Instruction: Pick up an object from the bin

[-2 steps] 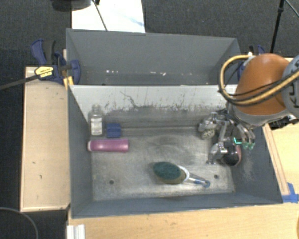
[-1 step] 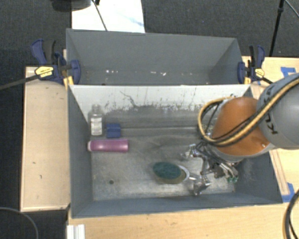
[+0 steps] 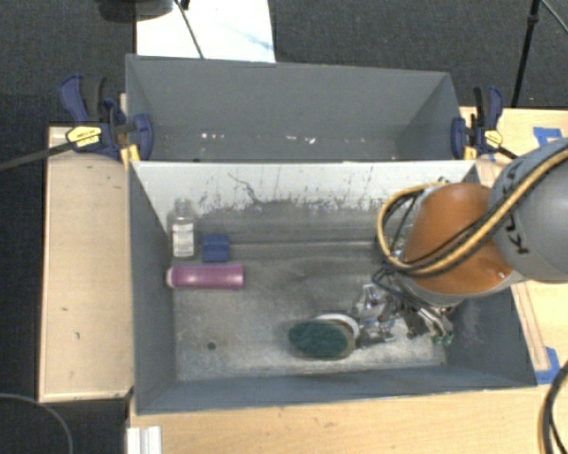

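Note:
My gripper [image 3: 377, 322] is low in the bin's front right part, just under the arm's orange cover. Right beside it on the left, touching or nearly touching, lies a dark green oval thing with a pale rim [image 3: 323, 337], flat on the bin floor. Whether anything sits between the fingers is hidden by the metal parts.
At the bin's left lie a purple cylinder [image 3: 205, 276] on its side, a small blue block [image 3: 215, 247] and a small clear bottle with a white label [image 3: 183, 235] standing against the left wall. The arm and its cables cover the right side of the bin.

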`<state>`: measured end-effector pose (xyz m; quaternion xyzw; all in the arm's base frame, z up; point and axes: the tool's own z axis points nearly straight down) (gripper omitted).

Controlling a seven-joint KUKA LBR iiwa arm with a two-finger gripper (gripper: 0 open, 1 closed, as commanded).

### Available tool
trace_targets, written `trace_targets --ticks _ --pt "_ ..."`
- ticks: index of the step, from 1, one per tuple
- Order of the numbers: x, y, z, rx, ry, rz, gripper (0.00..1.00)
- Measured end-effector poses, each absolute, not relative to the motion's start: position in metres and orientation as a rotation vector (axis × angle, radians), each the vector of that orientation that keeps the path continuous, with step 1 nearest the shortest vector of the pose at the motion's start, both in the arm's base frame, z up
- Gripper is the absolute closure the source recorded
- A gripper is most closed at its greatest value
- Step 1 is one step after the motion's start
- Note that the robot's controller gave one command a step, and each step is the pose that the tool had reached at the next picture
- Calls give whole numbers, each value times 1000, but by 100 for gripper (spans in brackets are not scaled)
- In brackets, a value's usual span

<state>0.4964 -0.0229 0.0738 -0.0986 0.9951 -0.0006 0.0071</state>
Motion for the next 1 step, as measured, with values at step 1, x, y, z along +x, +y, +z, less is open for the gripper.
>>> trace_targets --ticks 1 --pt "502 -27 228 -440 3099 -3 100"
